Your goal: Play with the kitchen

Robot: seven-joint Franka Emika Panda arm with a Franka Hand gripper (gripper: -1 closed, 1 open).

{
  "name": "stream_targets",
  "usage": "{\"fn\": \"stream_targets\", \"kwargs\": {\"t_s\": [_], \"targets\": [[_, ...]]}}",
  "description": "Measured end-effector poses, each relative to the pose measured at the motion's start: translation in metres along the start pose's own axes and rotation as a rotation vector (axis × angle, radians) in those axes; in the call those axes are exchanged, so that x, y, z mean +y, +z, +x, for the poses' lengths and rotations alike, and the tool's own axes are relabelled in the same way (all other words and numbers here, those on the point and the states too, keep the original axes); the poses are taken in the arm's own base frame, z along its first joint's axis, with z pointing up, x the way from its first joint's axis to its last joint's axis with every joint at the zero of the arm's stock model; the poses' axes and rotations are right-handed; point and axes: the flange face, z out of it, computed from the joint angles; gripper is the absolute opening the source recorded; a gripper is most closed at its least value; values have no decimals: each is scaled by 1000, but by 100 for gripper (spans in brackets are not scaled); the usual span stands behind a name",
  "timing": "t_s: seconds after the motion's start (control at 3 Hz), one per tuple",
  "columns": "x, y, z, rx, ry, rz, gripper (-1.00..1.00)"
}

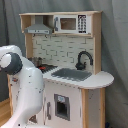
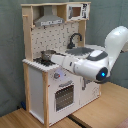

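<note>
The toy kitchen (image 1: 75, 85) (image 2: 50, 75) is white and light wood, with a tile-patterned back, a hood (image 1: 39, 29) and a microwave (image 1: 70, 23). On its counter are a grey sink (image 1: 72, 74), a black faucet (image 1: 84, 59) and a black stovetop (image 2: 44, 61). In the second exterior view my arm reaches from the right across the counter, and the gripper (image 2: 48, 56) sits low over the stovetop at a small dark pot-like thing. In the first exterior view my own arm (image 1: 22, 80) covers most of the stove.
The oven door (image 2: 65, 95) is closed on the kitchen's front. A grey curtain hangs behind the kitchen. A wooden floor or table surface (image 2: 100, 112) lies around its base.
</note>
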Motion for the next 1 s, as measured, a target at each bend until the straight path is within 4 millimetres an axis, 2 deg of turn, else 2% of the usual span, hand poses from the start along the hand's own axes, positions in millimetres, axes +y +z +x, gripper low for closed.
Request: {"fn": "stream_targets", "kwargs": {"t_s": [0.33, 0.67, 1.0], "targets": [[-28, -16, -3, 4, -44, 1, 100], [-58, -16, -12, -1, -96, 5, 100], [-83, 1, -27, -30, -142, 15, 100]]}}
